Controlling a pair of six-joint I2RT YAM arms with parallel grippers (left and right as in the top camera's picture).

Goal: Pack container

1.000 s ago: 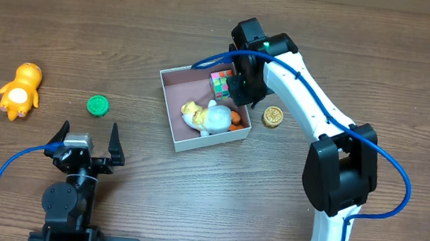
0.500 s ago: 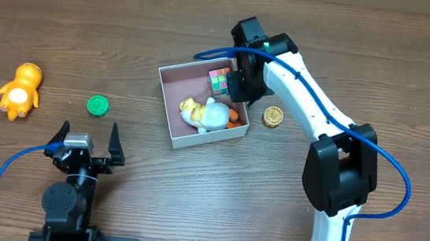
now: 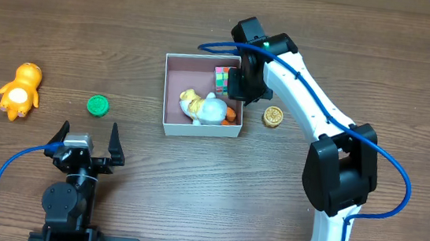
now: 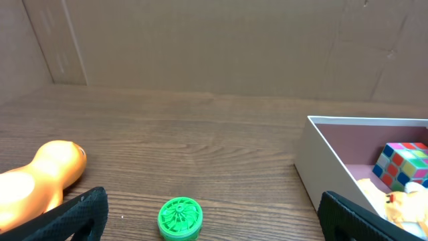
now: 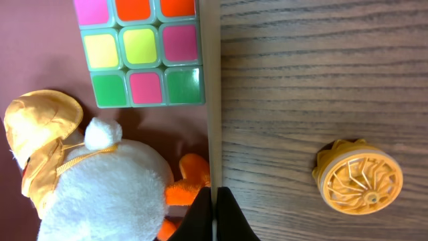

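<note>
The container point(image 3: 186, 73) is a shallow white-walled box with a pinkish floor, at the table's middle. Inside lie a colour cube point(image 3: 221, 79) and a white plush duck point(image 3: 204, 108) with orange feet. My right gripper point(image 3: 242, 84) is shut on the container's thin right wall point(image 5: 212, 100), one finger inside and one outside, fingertips point(image 5: 215, 192) pinching the wall next to the duck point(image 5: 93, 174) and below the cube point(image 5: 139, 50). My left gripper point(image 3: 88, 134) stands open near the front left, holding nothing; a green disc point(image 4: 180, 217) lies ahead between its fingers.
A yellow-orange ribbed disc point(image 3: 272, 116) lies on the table just right of the container, also seen as the ribbed disc point(image 5: 361, 177). The green disc point(image 3: 98, 105) and an orange toy figure point(image 3: 20, 90) lie at the left. The container's left wall point(image 4: 321, 167) shows at the left wrist view's right.
The container has turned under the right gripper's pinch, its sides now square with the table, and its toys shifted with it. The left arm has not moved.
</note>
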